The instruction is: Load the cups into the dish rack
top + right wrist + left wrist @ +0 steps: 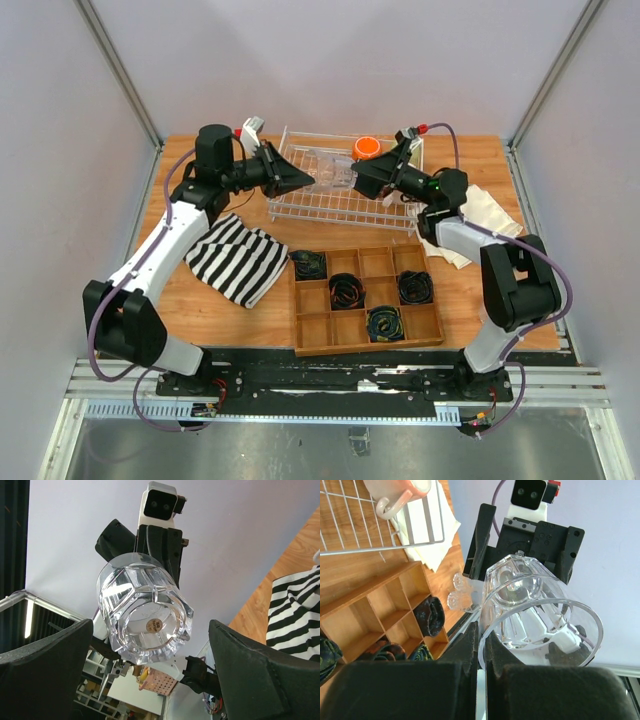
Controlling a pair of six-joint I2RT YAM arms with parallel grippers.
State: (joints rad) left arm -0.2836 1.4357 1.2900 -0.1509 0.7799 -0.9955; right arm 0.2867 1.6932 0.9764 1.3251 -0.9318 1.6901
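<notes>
A clear faceted tumbler (336,172) hangs over the white wire dish rack (340,208), held sideways between the two arms. My left gripper (306,183) is shut on it; in the left wrist view the jaws (481,632) pinch the rim of the tumbler (535,610). My right gripper (364,177) faces it from the other side. In the right wrist view the tumbler's thick base (147,615) sits between the wide-open fingers (260,670) without touching them. An orange mug (367,147) stands at the rack's far edge. A white-pink mug (400,492) lies in the rack.
A wooden compartment tray (318,300) with dark rolled-up cloths lies in front of the rack. A black-and-white striped cloth (240,258) is at front left, a cream cloth (490,215) under the right arm. Grey walls close in the table on three sides.
</notes>
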